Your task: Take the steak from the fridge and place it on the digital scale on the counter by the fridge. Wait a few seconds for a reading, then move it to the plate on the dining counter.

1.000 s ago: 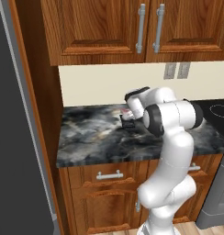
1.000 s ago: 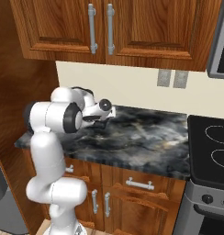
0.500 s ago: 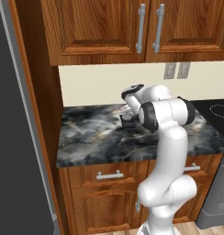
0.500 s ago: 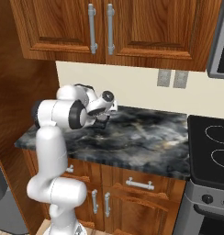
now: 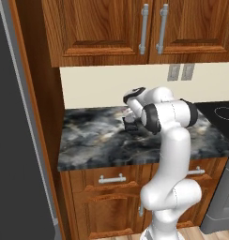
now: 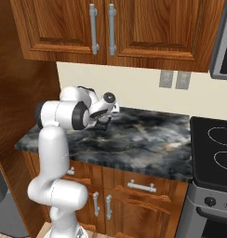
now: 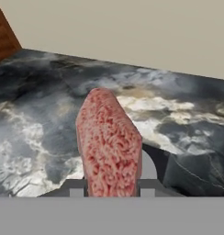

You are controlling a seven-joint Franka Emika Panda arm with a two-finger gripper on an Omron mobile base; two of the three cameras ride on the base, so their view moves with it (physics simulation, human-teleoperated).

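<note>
Gripper [image 7: 111, 190]: closed on steak [image 7: 111, 147], held above marbled counter [image 7: 36, 105]; black scale [image 5: 130, 124] beneath hand.

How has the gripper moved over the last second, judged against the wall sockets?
Yes. In the left base view the gripper with the steak has barely moved, just slightly left, away from the wall sockets, over the counter.
</note>
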